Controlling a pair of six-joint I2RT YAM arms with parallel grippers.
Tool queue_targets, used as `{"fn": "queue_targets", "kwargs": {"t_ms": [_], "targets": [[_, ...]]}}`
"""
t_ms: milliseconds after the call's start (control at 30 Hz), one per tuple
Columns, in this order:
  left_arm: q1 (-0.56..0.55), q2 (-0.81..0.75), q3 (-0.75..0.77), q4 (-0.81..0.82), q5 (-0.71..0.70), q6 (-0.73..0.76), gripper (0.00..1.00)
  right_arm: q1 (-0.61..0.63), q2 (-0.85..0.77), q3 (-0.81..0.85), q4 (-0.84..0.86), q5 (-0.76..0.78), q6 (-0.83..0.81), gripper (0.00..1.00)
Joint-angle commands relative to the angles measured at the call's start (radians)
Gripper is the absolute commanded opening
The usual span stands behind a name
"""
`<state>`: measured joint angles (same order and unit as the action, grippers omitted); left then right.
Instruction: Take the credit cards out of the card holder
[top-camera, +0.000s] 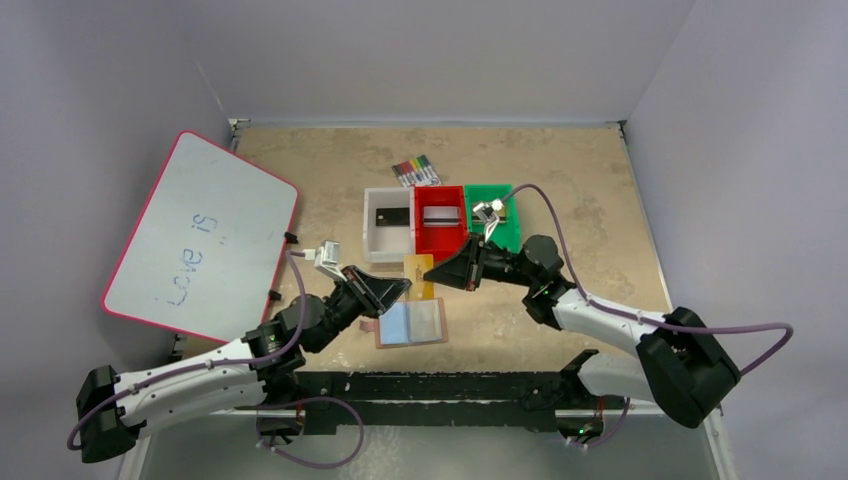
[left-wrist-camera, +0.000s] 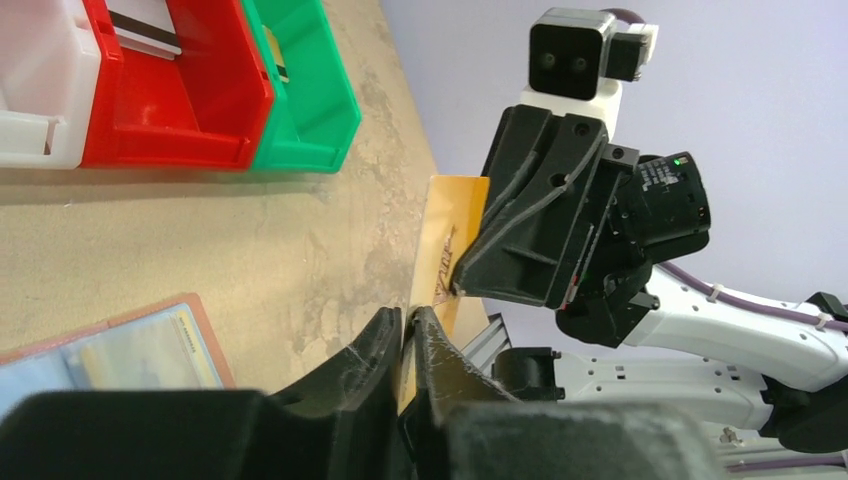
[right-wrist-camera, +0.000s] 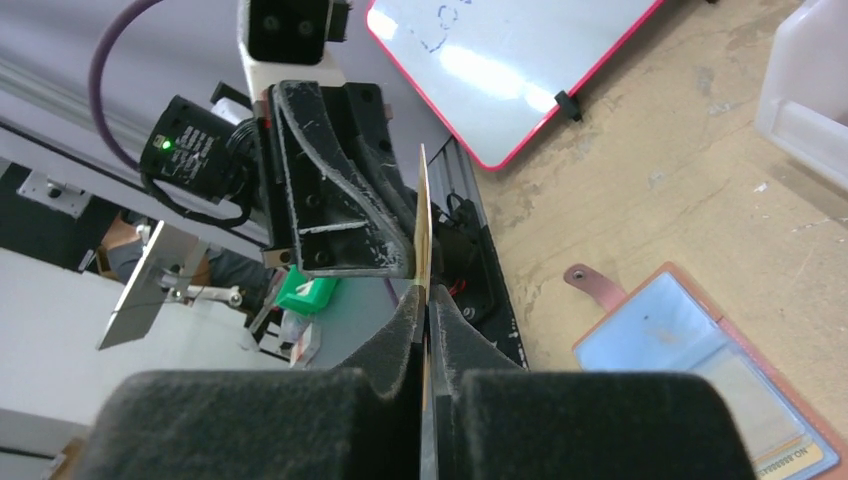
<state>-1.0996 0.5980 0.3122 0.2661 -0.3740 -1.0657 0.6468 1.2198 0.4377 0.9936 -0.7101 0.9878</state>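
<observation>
Above the tan tabletop (top-camera: 570, 190), between grey walls (top-camera: 120, 70), left fingers (top-camera: 382, 290) and right fingers (top-camera: 452, 270) pinch one gold card (top-camera: 418, 266).

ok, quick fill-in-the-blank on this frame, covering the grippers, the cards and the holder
The left gripper and right gripper both pinch one credit card, coloured ____.
The card holder lies ____ on the table.
The black card sits in the ____ bin.
Missing: gold, open, white.
</observation>
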Motion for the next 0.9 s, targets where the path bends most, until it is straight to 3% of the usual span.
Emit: {"fn": "queue_targets", "kwargs": {"t_ms": [0,100,267,433,533,667,867], "targets": [[0.005,-0.006,0.004,0.024,-0.017,-0.008,0.17,0.004,-0.037,0.018,0.047,-0.051,-0.007,0.0],[0.004,-0.014,0.014,-0.021,-0.04,-0.009,0.37,0.003,-0.062,0.028,-0.005,-0.036,-0.051,0.0],[0.004,-0.048,0.045,-0.146,-0.097,0.008,0.51,0.004,-0.149,0.089,-0.322,0.108,-0.241,0.0],[0.004,-0.074,0.092,-0.29,-0.162,0.039,0.56,0.004,-0.241,0.134,-0.576,0.378,-0.432,0.0],[0.004,-0.079,0.119,-0.371,-0.207,0.043,0.59,0.004,-0.302,0.141,-0.612,0.536,-0.597,0.0],[0.005,-0.086,0.134,-0.422,-0.225,0.036,0.66,0.004,-0.367,0.12,-0.601,0.586,-0.822,0.0],[0.004,-0.063,0.132,-0.458,-0.215,0.015,0.71,0.004,-0.309,0.237,-0.797,0.799,-1.128,0.0]]}}
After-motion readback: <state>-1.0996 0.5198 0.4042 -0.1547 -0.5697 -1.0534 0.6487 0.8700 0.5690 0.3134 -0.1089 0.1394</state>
